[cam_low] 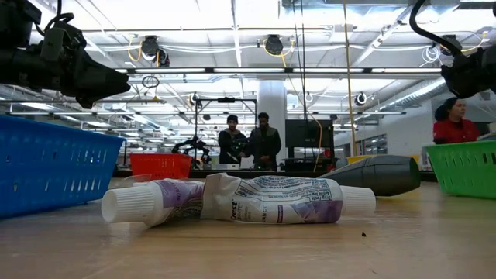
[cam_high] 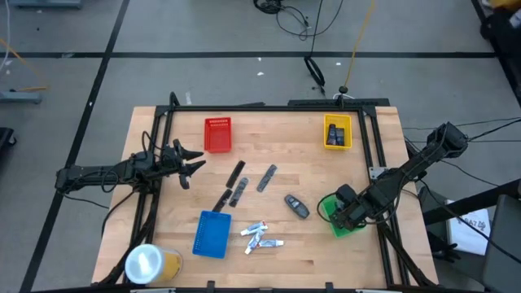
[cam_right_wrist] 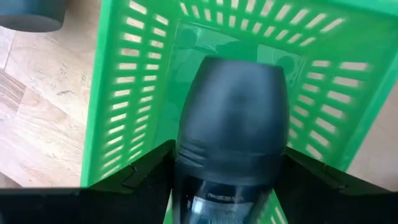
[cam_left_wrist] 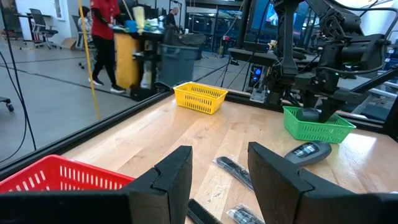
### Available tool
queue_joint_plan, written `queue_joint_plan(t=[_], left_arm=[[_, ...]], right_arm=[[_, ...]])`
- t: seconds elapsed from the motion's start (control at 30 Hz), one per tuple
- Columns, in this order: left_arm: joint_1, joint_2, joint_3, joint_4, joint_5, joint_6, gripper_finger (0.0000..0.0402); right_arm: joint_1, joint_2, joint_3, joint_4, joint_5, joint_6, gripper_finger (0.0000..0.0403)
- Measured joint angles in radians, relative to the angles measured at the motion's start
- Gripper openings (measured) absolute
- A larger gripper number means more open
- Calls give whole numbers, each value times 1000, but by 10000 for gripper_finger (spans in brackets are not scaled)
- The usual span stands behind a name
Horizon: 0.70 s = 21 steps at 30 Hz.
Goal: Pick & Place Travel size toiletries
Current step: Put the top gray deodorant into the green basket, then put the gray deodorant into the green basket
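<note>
Now dark oval piece [cam_right_wrist: 231, 118], lengthwise between right fingers [cam_right_wrist: 146, 171]

A big open lab or workshop hall: a wooden desk [cam_high: 326, 252] stands on a grey taped floor [cam_high: 73, 98], cables [cam_high: 285, 16] trail about, pipes and ceiling lights [cam_low: 271, 43] run overhead, and people [cam_low: 248, 143] stand among equipment racks behind.

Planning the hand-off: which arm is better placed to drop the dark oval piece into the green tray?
Right. The right gripper already grips the dark oval piece directly over the green tray; the left gripper sits open across the table near the red tray.
</note>
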Motion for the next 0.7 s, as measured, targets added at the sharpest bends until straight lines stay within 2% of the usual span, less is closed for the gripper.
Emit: queue_joint_plan(t=[0.43, 0.7], left_arm=[[0, 0, 0, 0, 0, 0, 154], [0, 0, 0, 0, 0, 0, 154]], right_arm=[[-12, -15, 0, 8, 26, -46, 240], [-15, -151, 0, 8, 32, -76, 231]])
